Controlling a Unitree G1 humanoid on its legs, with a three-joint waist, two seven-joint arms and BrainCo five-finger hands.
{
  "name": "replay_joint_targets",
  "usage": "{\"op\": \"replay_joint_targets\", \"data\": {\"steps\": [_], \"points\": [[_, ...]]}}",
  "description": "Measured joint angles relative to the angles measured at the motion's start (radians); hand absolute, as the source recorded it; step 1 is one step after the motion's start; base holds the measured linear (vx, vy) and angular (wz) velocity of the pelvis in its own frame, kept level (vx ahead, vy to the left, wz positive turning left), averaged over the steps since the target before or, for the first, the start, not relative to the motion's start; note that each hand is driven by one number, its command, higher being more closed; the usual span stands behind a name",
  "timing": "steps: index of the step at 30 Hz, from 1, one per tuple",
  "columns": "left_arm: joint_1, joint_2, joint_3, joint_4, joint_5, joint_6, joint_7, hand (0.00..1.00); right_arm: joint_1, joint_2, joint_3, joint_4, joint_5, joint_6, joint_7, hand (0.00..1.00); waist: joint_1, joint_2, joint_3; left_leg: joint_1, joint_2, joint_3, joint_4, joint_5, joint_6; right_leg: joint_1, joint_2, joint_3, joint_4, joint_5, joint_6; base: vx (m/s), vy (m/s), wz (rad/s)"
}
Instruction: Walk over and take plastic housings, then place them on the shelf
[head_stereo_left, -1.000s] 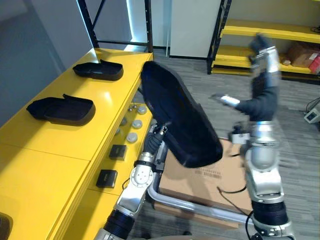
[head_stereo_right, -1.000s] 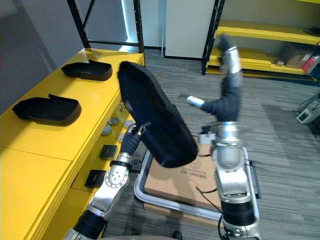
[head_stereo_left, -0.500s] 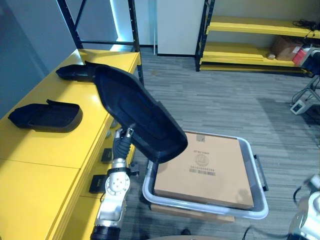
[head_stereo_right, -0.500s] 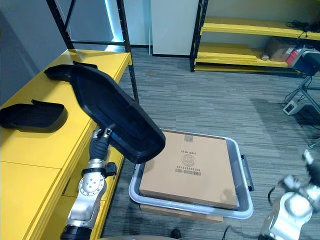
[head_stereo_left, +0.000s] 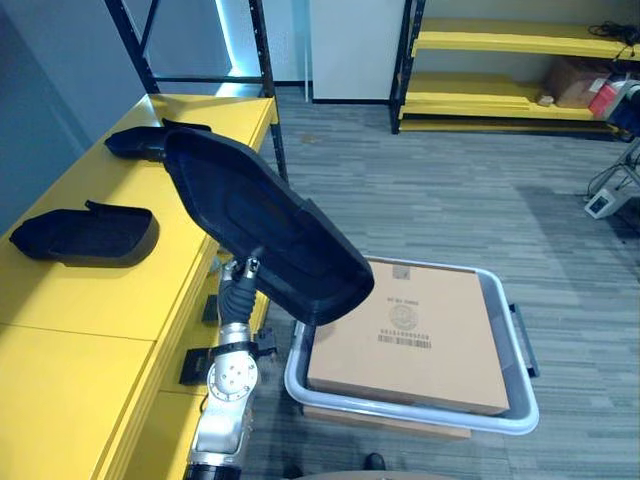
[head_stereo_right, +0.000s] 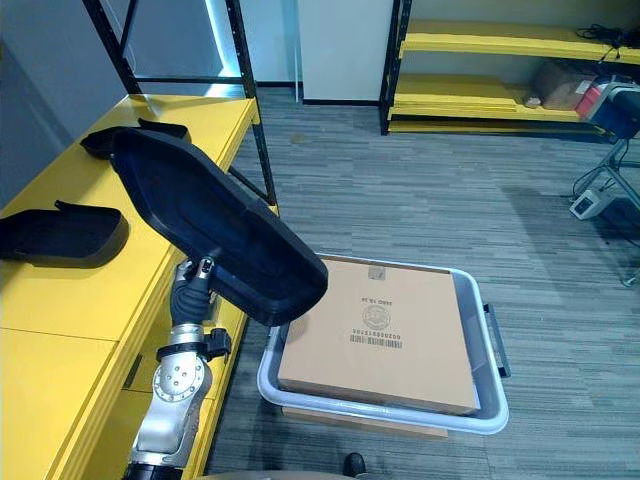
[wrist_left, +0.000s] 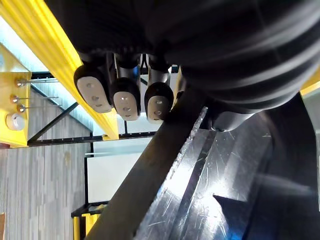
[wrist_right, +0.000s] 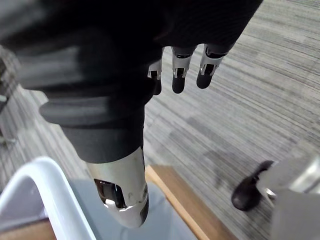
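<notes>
Left hand (head_stereo_left: 241, 281), centre left: fingers (wrist_left: 125, 98) clamped on the rim of a large black plastic housing (head_stereo_left: 265, 232), held raised and tilted beside the yellow shelf (head_stereo_left: 100, 295). A near housing (head_stereo_left: 85, 232) and a far housing (head_stereo_left: 140, 144) lie on the shelf, upper left. Right hand (wrist_right: 182, 70): fingers straight, empty, above the carpet.

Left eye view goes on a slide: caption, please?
Left robot hand holds large black plastic housing near yellow shelf bearing two more black housings.

Yellow shelf (head_stereo_left: 100, 290) under 2 black housings (head_stereo_left: 85, 232)
</notes>
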Motion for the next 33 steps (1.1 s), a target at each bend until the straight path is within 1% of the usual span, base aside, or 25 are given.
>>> {"op": "replay_joint_targets", "data": {"steps": [3,4,5,6,7,8,9,11,12,13,14,15,16,17,18,20,22,24,25,26,28,29,31,32,33], "points": [[-0.017,0.0,-0.032,-0.001,-0.001,0.0,0.004,1.0,-0.035,-0.007,0.054,0.019,-0.033,0.011,-0.002,0.0,0.024,0.0,0.029,-0.041,-0.013,-0.062,0.038,0.003,-0.003,-0.02,-0.019,-0.065,0.085,-0.05,-0.002,-0.1,-0.008,0.73],[-0.03,-0.001,-0.056,-0.001,-0.003,0.0,0.006,1.0,-0.051,-0.015,0.083,0.03,-0.035,0.011,-0.002,0.0,0.032,0.0,0.035,-0.072,-0.025,-0.087,0.049,0.02,-0.019,-0.046,-0.031,-0.107,0.14,-0.079,-0.001,-0.07,-0.011,0.89],[-0.038,0.0,-0.066,-0.002,-0.008,0.0,0.006,1.0,-0.055,-0.02,0.086,0.03,-0.036,0.011,-0.003,0.0,0.038,0.0,0.039,-0.085,-0.035,-0.097,0.05,0.03,-0.02,-0.055,-0.044,-0.129,0.164,-0.093,-0.002,-0.1,0.012,1.42],[-0.051,-0.001,-0.104,-0.014,-0.02,0.0,0.005,1.0,-0.062,-0.024,0.111,0.029,-0.041,0.011,-0.004,0.0,0.049,0.0,0.051,-0.115,-0.037,-0.096,0.053,0.037,-0.026,-0.07,-0.075,-0.191,0.214,-0.124,-0.007,-0.12,0.038,1.25],[-0.05,-0.001,-0.116,-0.026,-0.021,0.0,0.005,1.0,-0.066,-0.027,0.122,0.028,-0.045,0.01,-0.004,0.0,0.051,-0.001,0.057,-0.128,-0.029,-0.058,0.055,0.028,-0.025,-0.069,-0.085,-0.222,0.23,-0.133,-0.008,-0.16,0.038,1.63],[-0.05,-0.004,-0.127,-0.057,-0.021,-0.002,0.002,1.0,-0.076,-0.027,0.135,0.019,-0.049,0.01,-0.005,0.0,0.05,-0.001,0.068,-0.158,0.016,0.08,0.09,0.016,-0.008,-0.064,-0.102,-0.284,0.258,-0.147,-0.01,-0.14,0.03,1.53],[-0.051,-0.015,-0.136,-0.083,-0.022,-0.01,0.003,1.0,-0.077,-0.03,0.147,0.006,-0.052,0.018,-0.026,0.0,0.048,0.003,0.071,-0.195,0.078,0.217,0.158,0.013,-0.006,-0.066,-0.118,-0.343,0.283,-0.156,-0.016,-0.08,0.032,1.5],[-0.051,-0.025,-0.151,-0.111,-0.025,-0.024,0.003,1.0,-0.049,-0.035,0.151,-0.001,-0.053,0.018,-0.046,0.0,0.049,0.011,0.076,-0.235,0.149,0.343,0.27,0.001,0.024,-0.065,-0.139,-0.402,0.328,-0.174,-0.017,-0.03,0.072,1.11],[-0.053,-0.037,-0.166,-0.13,-0.04,-0.029,0.003,1.0,-0.04,-0.039,0.158,-0.014,-0.054,0.017,-0.044,0.0,0.053,0.019,0.082,-0.264,0.145,0.345,0.324,-0.004,0.057,-0.066,-0.155,-0.434,0.391,-0.2,-0.004,-0.06,0.096,1.09],[-0.053,-0.029,-0.177,-0.132,-0.046,-0.036,0.003,1.0,-0.041,-0.039,0.157,-0.01,-0.054,0.015,-0.043,0.0,0.047,0.028,0.087,-0.28,0.119,0.309,0.324,0.003,0.065,-0.066,-0.162,-0.437,0.404,-0.233,-0.007,-0.15,0.094,1.58],[-0.063,-0.025,-0.19,-0.124,-0.06,-0.04,0.001,1.0,-0.049,-0.03,0.158,0.017,-0.053,0.015,-0.047,0.0,0.018,-0.007,0.072,-0.27,0.057,0.24,0.238,0.028,0.091,-0.059,-0.185,-0.448,0.363,-0.228,-0.011,-0.13,0.068,1.63],[-0.078,-0.024,-0.196,-0.121,-0.063,-0.041,0.0,1.0,-0.05,-0.029,0.154,0.031,-0.052,0.013,-0.05,0.0,0.011,-0.007,0.072,-0.296,0.059,0.277,0.297,-0.007,0.125,-0.048,-0.202,-0.5,0.345,-0.208,0.002,-0.16,0.075,1.64],[-0.089,-0.021,-0.218,-0.118,-0.068,-0.051,0.003,1.0,-0.049,-0.032,0.156,0.029,-0.053,0.012,-0.051,0.0,0.03,-0.001,0.07,-0.31,0.117,0.336,0.459,-0.081,0.156,-0.043,-0.213,-0.53,0.331,-0.183,0.016,-0.07,0.1,1.11],[-0.096,-0.019,-0.229,-0.107,-0.081,-0.065,0.002,1.0,-0.058,-0.047,0.173,0.025,-0.053,0.007,-0.048,0.0,0.033,0.016,0.066,-0.271,0.167,0.366,0.471,-0.12,0.07,-0.031,-0.205,-0.559,0.314,-0.164,0.032,-0.1,0.125,0.84],[-0.102,-0.02,-0.234,-0.096,-0.084,-0.068,0.002,1.0,-0.062,-0.055,0.175,0.025,-0.053,0.007,-0.049,0.0,0.029,0.032,0.058,-0.25,0.174,0.359,0.426,-0.142,0.02,-0.03,-0.204,-0.574,0.309,-0.157,0.04,-0.08,0.206,0.71],[-0.132,0.003,-0.244,-0.039,-0.1,-0.066,0.001,1.0,-0.085,-0.058,0.199,0.026,-0.056,0.007,-0.042,0.0,0.023,0.017,0.057,-0.25,0.103,0.333,0.358,-0.13,0.042,-0.031,-0.238,-0.601,0.302,-0.125,0.057,-0.11,0.292,0.55],[-0.133,0.011,-0.244,-0.028,-0.1,-0.062,0.0,1.0,-0.108,-0.057,0.2,0.027,-0.066,0.002,-0.042,0.0,0.018,0.017,0.057,-0.274,0.072,0.306,0.367,-0.137,0.053,-0.033,-0.261,-0.616,0.304,-0.117,0.064,-0.1,0.234,0.48],[-0.13,0.023,-0.246,-0.028,-0.099,-0.063,0.001,1.0,-0.117,-0.052,0.203,0.022,-0.074,0.0,-0.039,0.0,0.027,0.016,0.057,-0.279,0.043,0.28,0.345,-0.14,0.058,-0.069,-0.237,-0.497,0.299,-0.14,0.04,-0.11,0.159,0.47],[-0.129,0.035,-0.243,-0.029,-0.099,-0.063,0.002,1.0,-0.124,-0.053,0.215,0.018,-0.074,0.0,-0.037,0.0,0.023,0.018,0.057,-0.276,0.021,0.26,0.323,-0.132,0.065,-0.11,-0.193,-0.337,0.298,-0.164,0.008,-0.07,0.066,0.67],[-0.127,0.044,-0.241,-0.029,-0.098,-0.063,0.002,1.0,-0.126,-0.056,0.229,0.019,-0.073,0.0,-0.032,0.0,0.02,0.017,0.057,-0.269,-0.005,0.233,0.3,-0.123,0.065,-0.138,-0.146,-0.172,0.304,-0.183,0.005,-0.04,0.042,0.75],[-0.117,0.042,-0.239,-0.033,-0.097,-0.063,0.003,1.0,-0.127,-0.062,0.236,0.019,-0.073,0.001,-0.023,0.0,0.018,0.024,0.059,-0.252,-0.037,0.189,0.275,-0.11,0.08,-0.151,-0.094,-0.009,0.319,-0.21,0.007,0.02,0.017,0.67],[-0.113,0.042,-0.239,-0.035,-0.097,-0.064,0.003,1.0,-0.127,-0.063,0.236,0.019,-0.073,0.001,-0.022,0.0,0.017,0.028,0.062,-0.247,-0.043,0.172,0.268,-0.102,0.086,-0.156,-0.074,0.023,0.328,-0.22,0.002,0.04,-0.001,0.81],[-0.104,0.042,-0.24,-0.037,-0.097,-0.064,0.003,1.0,-0.126,-0.063,0.234,-0.008,-0.072,0.001,-0.022,0.0,0.001,0.044,0.074,-0.222,-0.066,0.083,0.232,-0.076,0.097,-0.195,-0.003,0.139,0.394,-0.248,0.003,0.06,-0.069,1.18],[-0.1,0.042,-0.24,-0.037,-0.096,-0.064,0.003,1.0,-0.123,-0.063,0.235,-0.012,-0.073,0.001,-0.022,0.0,-0.008,0.043,0.075,-0.205,-0.079,0.043,0.215,-0.067,0.086,-0.216,0.019,0.177,0.427,-0.249,0.005,0.09,-0.114,1.24],[-0.098,0.041,-0.24,-0.039,-0.096,-0.064,0.003,1.0,-0.116,-0.063,0.236,-0.015,-0.072,0.001,-0.022,0.0,-0.01,0.037,0.074,-0.197,-0.088,0.028,0.21,-0.064,0.082,-0.219,0.016,0.182,0.435,-0.248,0.007,0.09,-0.111,1.16]]}}
